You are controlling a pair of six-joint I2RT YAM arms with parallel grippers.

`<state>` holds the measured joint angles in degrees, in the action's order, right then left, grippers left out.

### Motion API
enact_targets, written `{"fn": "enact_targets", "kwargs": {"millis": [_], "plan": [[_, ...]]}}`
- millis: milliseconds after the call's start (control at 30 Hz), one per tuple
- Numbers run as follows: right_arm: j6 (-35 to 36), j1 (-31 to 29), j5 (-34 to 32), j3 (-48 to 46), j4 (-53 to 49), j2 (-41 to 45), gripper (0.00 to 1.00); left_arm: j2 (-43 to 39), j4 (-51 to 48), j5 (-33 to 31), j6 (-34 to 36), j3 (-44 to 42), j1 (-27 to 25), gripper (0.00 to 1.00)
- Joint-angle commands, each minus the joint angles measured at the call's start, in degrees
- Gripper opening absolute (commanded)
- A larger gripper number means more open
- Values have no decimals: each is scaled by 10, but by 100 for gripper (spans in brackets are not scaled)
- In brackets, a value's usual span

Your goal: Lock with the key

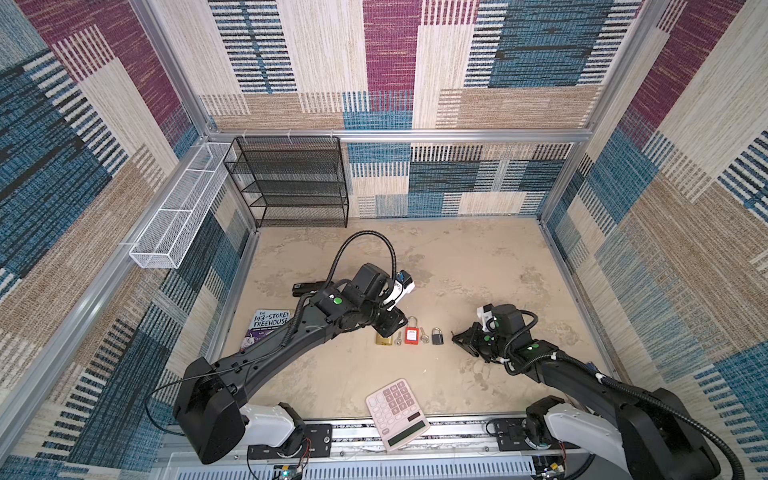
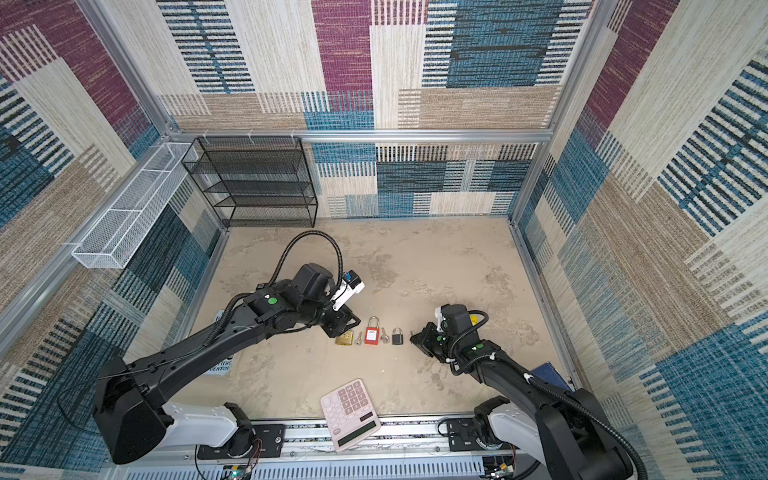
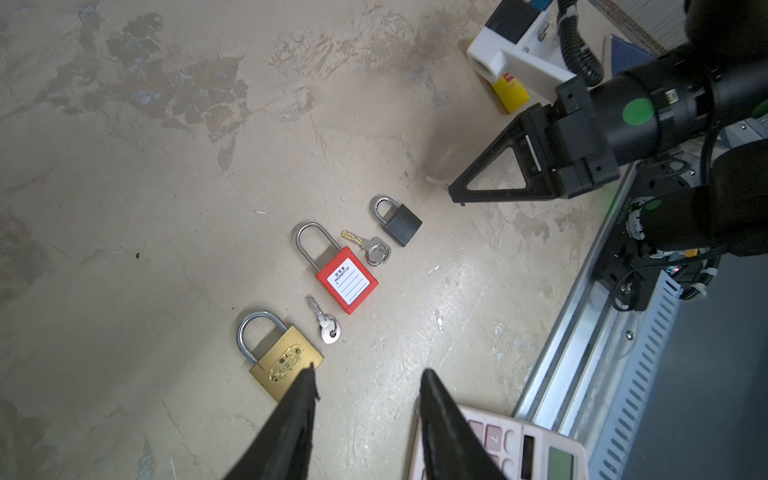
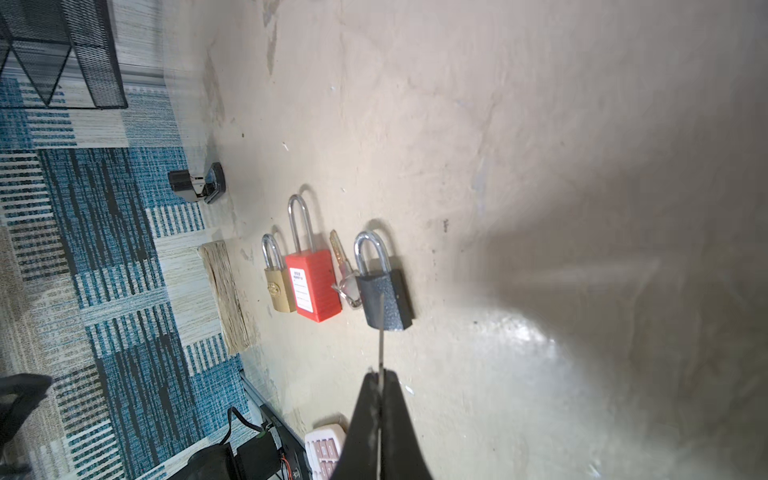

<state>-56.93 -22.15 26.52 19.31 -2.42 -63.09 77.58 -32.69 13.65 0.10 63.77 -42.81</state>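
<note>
Brass padlock [image 3: 286,361]: lies flat just below the left claw [image 3: 368,372]. One fingertip overlaps its body in the left wrist view, and I cannot tell whether they touch.
Left claw state: jaws moderately apart, nothing between them.
Silver key [image 3: 326,322]: flat on the floor just ahead of the left claw, between the brass padlock and the red padlock [image 3: 348,282].
Ringed key [image 3: 368,245]: farther ahead of the left claw, between the red padlock and the black padlock [image 4: 384,299].
Right claw [image 4: 380,374]: jaws pinched together on a thin key [image 4: 380,332], seen edge-on.
Thin key: sticks straight out past the right claw's tip, pointing at the black padlock. Its end overlaps the lock body in the right wrist view. In both top views the claw's tip is just beside the lock, not on it.
Calculator [image 1: 397,413]: well behind both claws, between the two arm bases.
</note>
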Motion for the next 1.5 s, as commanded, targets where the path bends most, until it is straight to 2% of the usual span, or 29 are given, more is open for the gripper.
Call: {"fn": "enact_targets", "kwargs": {"millis": [0, 567, 700, 833, 933, 1133, 1267, 1300, 1400, 1433, 1467], "plan": [[-15, -1, 6, -3, 52, -14, 0, -6, 15, -7, -16, -5, 0, 43], [2, -1, 18, 5, 129, -108, 0, -16, 16, -4, -28, -28, 0, 43], [1, -1, 22, 2, 134, -124, 12, -19, 16, -7, -27, -32, 0, 43], [-4, -1, 16, -1, 130, -125, 33, -19, 13, -9, -27, -32, 0, 44], [-4, -1, 6, 2, 115, -120, 43, -18, 10, -11, -25, -31, 0, 44], [10, -1, -18, 19, 73, -109, 48, -20, 5, -14, -26, -30, 0, 44], [69, -1, -37, 59, 40, -94, 50, -31, 15, -25, -31, -35, 1, 44], [89, -1, -44, 72, 30, -88, 51, -36, 21, -31, -34, -39, 3, 46], [153, -1, -92, 117, -16, -63, 61, -62, 48, -52, -47, -55, 10, 63], [172, -1, -111, 129, -26, -53, 75, -72, 55, -60, -48, -61, 14, 73], [191, -1, -127, 139, -30, -42, 91, -84, 63, -71, -48, -69, 18, 95]]}}
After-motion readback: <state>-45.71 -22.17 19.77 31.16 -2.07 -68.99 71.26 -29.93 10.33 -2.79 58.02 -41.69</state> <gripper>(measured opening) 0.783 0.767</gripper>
